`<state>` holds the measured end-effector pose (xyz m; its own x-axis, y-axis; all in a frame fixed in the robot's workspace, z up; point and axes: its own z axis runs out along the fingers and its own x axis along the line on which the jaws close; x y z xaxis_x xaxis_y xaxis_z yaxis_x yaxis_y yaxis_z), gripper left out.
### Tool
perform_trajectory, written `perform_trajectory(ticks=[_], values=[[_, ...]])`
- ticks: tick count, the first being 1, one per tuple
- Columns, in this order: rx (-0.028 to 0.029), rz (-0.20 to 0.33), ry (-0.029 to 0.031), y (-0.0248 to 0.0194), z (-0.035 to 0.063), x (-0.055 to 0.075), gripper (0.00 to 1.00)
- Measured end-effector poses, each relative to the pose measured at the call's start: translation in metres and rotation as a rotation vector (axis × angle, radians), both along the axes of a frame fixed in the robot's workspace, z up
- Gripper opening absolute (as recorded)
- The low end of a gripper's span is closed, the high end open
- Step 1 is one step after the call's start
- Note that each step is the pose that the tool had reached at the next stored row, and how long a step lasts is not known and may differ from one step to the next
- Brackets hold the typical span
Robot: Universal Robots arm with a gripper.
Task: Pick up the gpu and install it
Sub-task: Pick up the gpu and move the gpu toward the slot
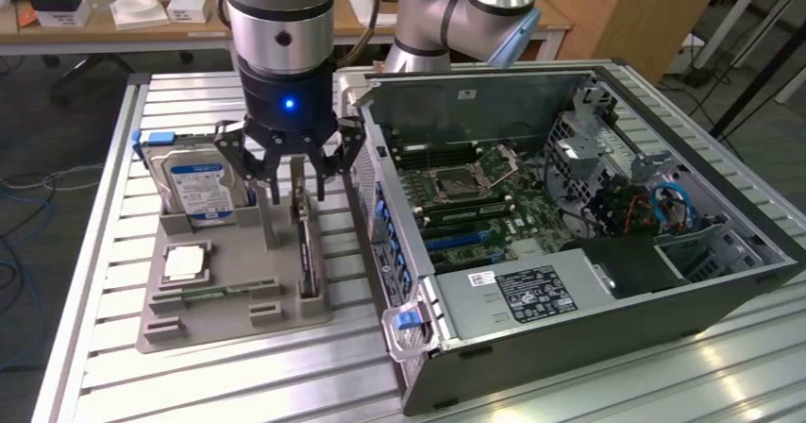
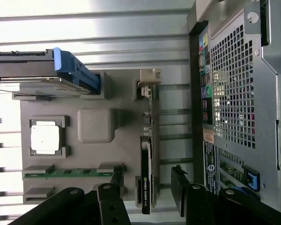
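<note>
None of the installation is showing as done: I am seeing the gpu (image 1: 304, 244) standing on edge in the grey holder (image 1: 233, 324) on the worktop (image 1: 101, 253), left of centre in the exterior frame, beside the open computer case (image 1: 567, 366). The arm is hanging vertically above it. The tool (image 1: 296, 194) is standing spread, one finger on either side of the card, pinching nothing.

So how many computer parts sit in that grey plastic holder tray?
4: a boxy blue-labelled hard drive upright at the back, a square silver processor chip before it, a narrow green memory stick nearest, and the black gpu card on edge under the gripper. None seems hidden.
</note>
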<state>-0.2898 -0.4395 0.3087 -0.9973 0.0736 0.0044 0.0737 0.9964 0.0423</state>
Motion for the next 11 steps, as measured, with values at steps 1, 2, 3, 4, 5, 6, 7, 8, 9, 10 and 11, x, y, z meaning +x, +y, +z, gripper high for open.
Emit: perform_trajectory(ticks=[1,2,3,4,5,6,7,8,9,10,11], values=[[0.0,0.0,0.0,-0.0004,-0.0004,0.0004,0.53],[0.0,0.0,0.0,-0.0005,-0.0007,0.0007,0.53],[0.0,0.0,0.0001,-0.0006,-0.0009,0.0009,0.53],[-0.0001,0.0,0.0,-0.0008,-0.0009,0.0009,0.53],[-0.0002,0.0,0.0,-0.0009,-0.001,0.0009,0.53],[-0.0003,0.0,-0.0001,-0.0012,-0.001,0.001,0.53],[-0.0002,0.001,0.0,-0.0017,-0.0012,0.001,0.53],[-0.0003,0.0,0.0,-0.0027,-0.0016,0.001,0.53],[-0.0003,0.0,0.0,-0.0039,-0.0023,0.0009,0.53],[-0.0003,0.0,0.0,-0.005,-0.0029,0.0009,0.53],[-0.0002,0.0,-0.0001,-0.0056,-0.0037,0.001,0.53]])
